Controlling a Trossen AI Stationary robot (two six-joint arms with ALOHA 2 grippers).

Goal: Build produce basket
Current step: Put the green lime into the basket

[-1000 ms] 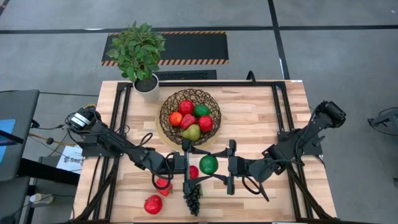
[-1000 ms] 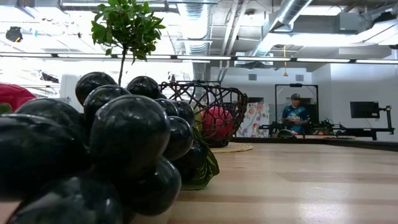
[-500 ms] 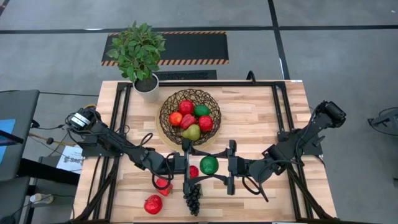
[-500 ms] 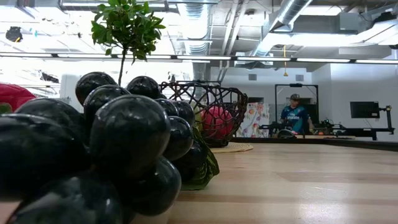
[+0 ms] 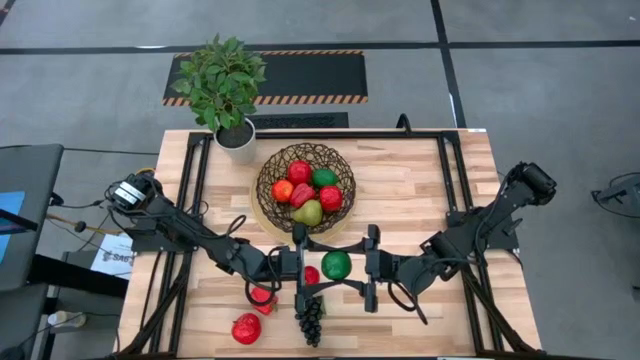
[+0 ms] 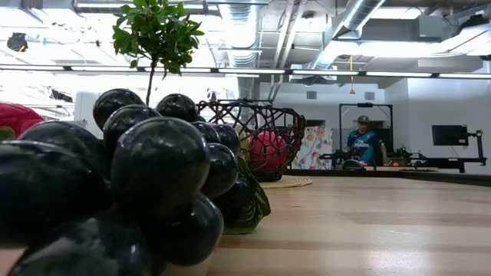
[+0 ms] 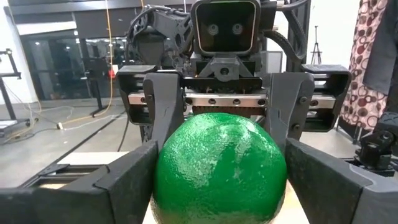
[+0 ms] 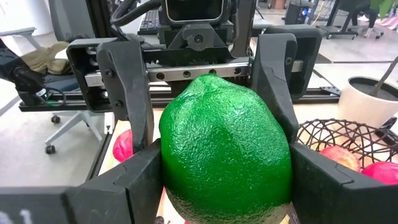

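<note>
A green, pebbly toy fruit [image 5: 336, 265] hangs above the table's near middle, between my two grippers. My left gripper [image 5: 322, 265] reaches it from the left and my right gripper [image 5: 351, 267] from the right, both shut on it. The dark woven basket [image 5: 305, 187] sits on its tan base at the far middle, holding several red, green and orange pieces and a yellow-green pear. On the table under the grippers lie a dark grape bunch [image 5: 309, 320] and red pieces [image 5: 246, 328]. Neither gripper shows in the low view. My left gripper pinches the green fruit between its two fingers [image 7: 124, 183], on the far and near sides [image 7: 163, 177] of the fruit's left half. The fingers come in level from the table's left. The fruit is lifted clear of the table. My right gripper pinches the same fruit between its two fingers [image 8: 134, 186], on the sides [image 8: 173, 177] of its right half. It comes in nearly level from the table's right, facing the left gripper. The fruit's narrower end points up.
A white pot with a green plant [image 5: 237, 140] stands at the far left corner. Black frame rails run along both sides of the table [image 5: 420, 200]. The grape bunch [image 6: 115, 192] fills the low view's left. A person stands far off in the room [image 6: 364, 138].
My left gripper's fingers have drawn in onto the green fruit's sides. Both arms and the fruit have stayed where they were.
</note>
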